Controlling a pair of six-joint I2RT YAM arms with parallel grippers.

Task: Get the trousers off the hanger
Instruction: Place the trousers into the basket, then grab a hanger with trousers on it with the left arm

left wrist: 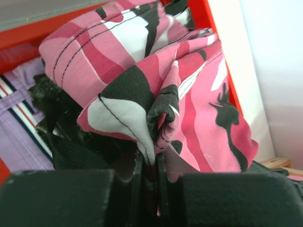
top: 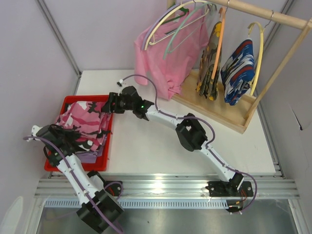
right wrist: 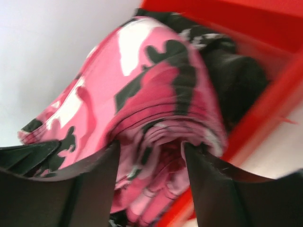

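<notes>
Count three pairs of trousers here. Find one red tray (top: 108, 146) on the counter (top: 146, 146), left side, holding the crumpled pink camo pair (top: 83, 122) on top of a purple striped cloth (left wrist: 19, 127). Can't make out a long axis in that heap. Spot the other two up on the rack (top: 273, 17), far right: olive camo pair (top: 209, 58) and blue print pair (top: 240, 70), hanging lengthwise straight down, next to one pink T-shirt (top: 170, 53). See the left end effector (left wrist: 151, 165) clenched on a pink camo fold. Can't tell for the right end effector (right wrist: 150, 146): spread wide, pink camo bunched in the gap.

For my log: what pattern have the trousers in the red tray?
Pink, white and black camouflage trousers; clearest in the left wrist view.
</notes>
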